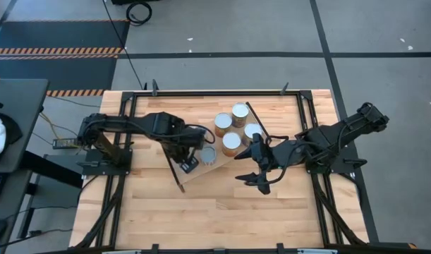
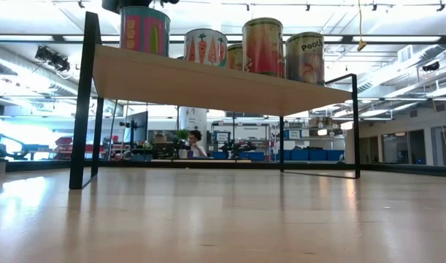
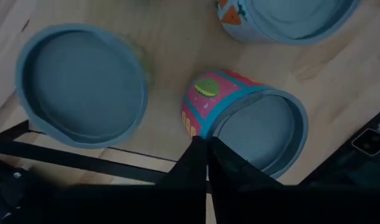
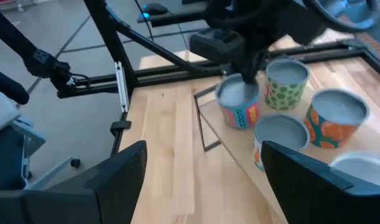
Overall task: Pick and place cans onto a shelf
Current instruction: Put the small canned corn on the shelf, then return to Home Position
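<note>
Seven cans on the shelf (image 1: 226, 164).
Left gripper (image 1: 191, 159), fingers closed and empty, sits above the pink can (image 1: 209, 154); right gripper (image 1: 257, 178), wide open, waits beside the shelf.

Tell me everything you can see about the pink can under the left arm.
The pink can is a small tin with a plain grey recessed top and a pink label edged in teal, with a green oval print. It stands upright on the shelf near one end, apart from the other cans. The left tool is shut and sits right above its rim; contact is unclear.
</note>
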{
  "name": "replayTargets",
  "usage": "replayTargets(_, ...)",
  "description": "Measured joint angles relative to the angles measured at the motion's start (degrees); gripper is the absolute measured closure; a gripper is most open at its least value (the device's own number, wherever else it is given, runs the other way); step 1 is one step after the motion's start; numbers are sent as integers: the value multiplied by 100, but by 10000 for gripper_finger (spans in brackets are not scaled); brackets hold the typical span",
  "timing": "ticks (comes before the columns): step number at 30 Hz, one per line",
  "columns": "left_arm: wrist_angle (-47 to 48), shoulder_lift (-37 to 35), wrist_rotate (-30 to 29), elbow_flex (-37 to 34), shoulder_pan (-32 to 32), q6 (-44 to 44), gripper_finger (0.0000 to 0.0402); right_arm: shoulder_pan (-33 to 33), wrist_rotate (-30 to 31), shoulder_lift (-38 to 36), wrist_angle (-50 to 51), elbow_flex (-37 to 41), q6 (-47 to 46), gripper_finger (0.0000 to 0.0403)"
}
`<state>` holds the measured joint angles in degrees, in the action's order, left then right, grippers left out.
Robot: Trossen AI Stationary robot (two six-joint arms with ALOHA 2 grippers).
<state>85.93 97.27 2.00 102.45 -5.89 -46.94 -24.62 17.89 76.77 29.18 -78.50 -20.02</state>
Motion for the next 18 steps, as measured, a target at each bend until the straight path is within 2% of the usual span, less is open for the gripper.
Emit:
replayTargets(9,-5,79,76,5,0,123,375,98,-7,0,-249,0,482,78)
replayTargets(18,46,98,-64,2,-2,228,321,300,2,0,-242,0,780,60)
